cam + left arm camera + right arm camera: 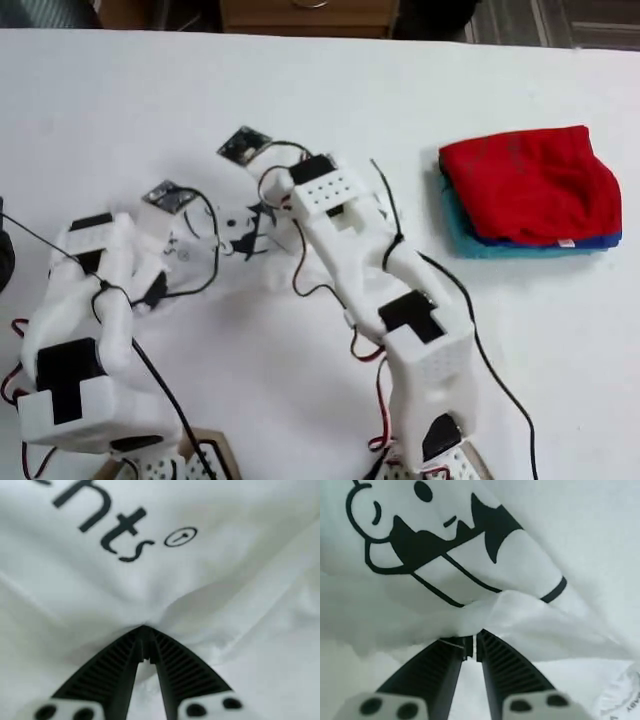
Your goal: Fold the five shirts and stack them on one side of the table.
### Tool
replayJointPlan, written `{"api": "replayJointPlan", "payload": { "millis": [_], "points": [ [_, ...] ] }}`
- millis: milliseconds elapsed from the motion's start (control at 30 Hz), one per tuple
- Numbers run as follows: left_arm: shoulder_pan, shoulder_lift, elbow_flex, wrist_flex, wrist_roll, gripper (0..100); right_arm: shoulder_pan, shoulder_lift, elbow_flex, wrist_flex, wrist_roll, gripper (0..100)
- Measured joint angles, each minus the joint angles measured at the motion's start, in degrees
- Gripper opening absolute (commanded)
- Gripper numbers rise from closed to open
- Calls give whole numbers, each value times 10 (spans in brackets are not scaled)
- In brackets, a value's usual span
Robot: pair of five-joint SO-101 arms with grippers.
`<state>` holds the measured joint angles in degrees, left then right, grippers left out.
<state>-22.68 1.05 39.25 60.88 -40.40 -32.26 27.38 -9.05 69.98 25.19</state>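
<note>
Though it blends into the white table (600, 350), white shirt (530, 570): lies centre-left in the high view.
Left gripper (145, 632): clenched on a pinch of the white shirt's cloth.
Right gripper (472, 640): clenched on a fold below the cartoon print (430, 540).
Folded stack (530, 190): red on top with blue and teal beneath, at the right of the high view.

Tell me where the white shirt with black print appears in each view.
High view: white cloth shirt with black print, centre-left, between the arm tips.
Left wrist view: lettered cloth, pinched by left gripper.
Right wrist view: cartoon drawing, pinched by right gripper.
Shared landmark: the black print.
</note>
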Motion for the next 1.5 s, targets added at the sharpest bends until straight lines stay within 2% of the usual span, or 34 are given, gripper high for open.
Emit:
{"api": "replayJointPlan", "payload": {
  "millis": [300, 533, 733, 900, 1100, 1267, 1500],
  "points": [
    [0, 0, 0, 0, 0, 27, -4, 61, -130, 0, -75, 20],
    [0, 0, 0, 0, 0, 27, -2, 70, -147, 6, -76, 20],
    [0, 0, 0, 0, 0, 27, 33, 55, -148, 72, -76, 20],
    [0, 0, 0, 0, 0, 27, 34, 51, -148, 115, -76, 20],
    [0, 0, 0, 0, 0, 27, 33, 51, -148, 120, -76, 20],
    [0, 0, 0, 0, 0, 27, 4, 62, -148, 121, -76, 20],
    [0, 0, 0, 0, 0, 27, -13, 73, -169, 75, -76, 20]
  ]
}}
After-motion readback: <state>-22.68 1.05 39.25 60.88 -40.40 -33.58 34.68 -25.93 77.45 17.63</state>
